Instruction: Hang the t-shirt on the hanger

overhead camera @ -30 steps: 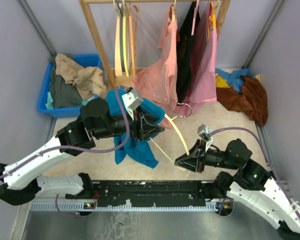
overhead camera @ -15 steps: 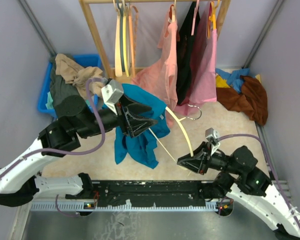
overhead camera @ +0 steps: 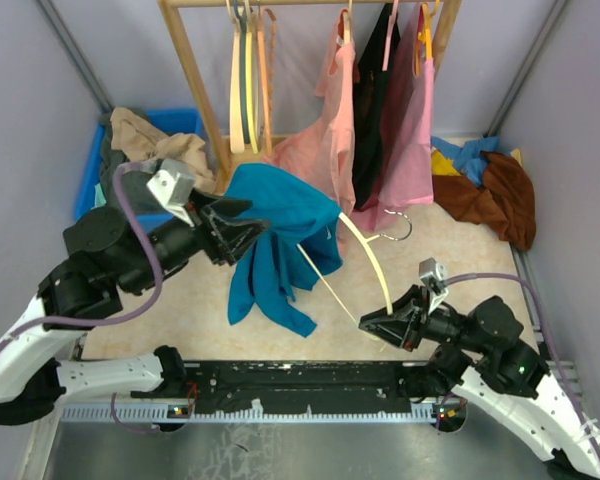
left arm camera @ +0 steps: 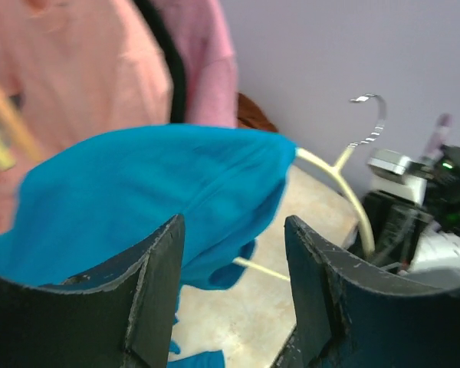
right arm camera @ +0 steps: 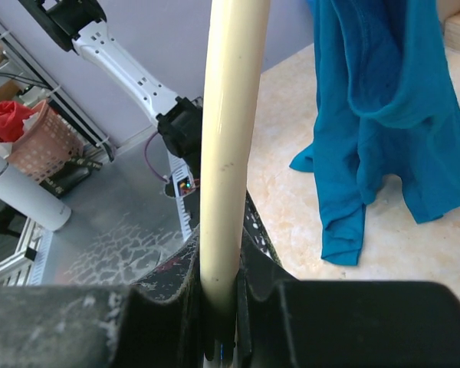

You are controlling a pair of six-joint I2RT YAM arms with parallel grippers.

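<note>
The teal-blue t-shirt (overhead camera: 280, 235) hangs draped over the far left end of the pale cream hanger (overhead camera: 370, 260), above the floor. The hanger's metal hook (overhead camera: 398, 228) points right. My right gripper (overhead camera: 372, 323) is shut on the hanger's near arm (right arm camera: 224, 153); the t-shirt (right arm camera: 383, 115) shows beyond it. My left gripper (overhead camera: 252, 230) is open at the shirt's left edge. In the left wrist view its fingers (left arm camera: 157, 291) stand wide apart with the t-shirt (left arm camera: 153, 192) just past them, and the hanger (left arm camera: 345, 188) beyond. I cannot tell whether a finger touches the cloth.
A wooden rack (overhead camera: 195, 70) at the back holds orange hangers (overhead camera: 248, 80), pink shirts (overhead camera: 325, 150) and a black garment (overhead camera: 372, 90). A blue bin (overhead camera: 90, 200) of clothes stands back left. A brown, yellow and blue cloth pile (overhead camera: 490, 185) lies at the right wall.
My left gripper has drawn back left and upward, off the shirt's middle to its left edge. The shirt now hangs higher on the hanger. The right arm shifted slightly right.
</note>
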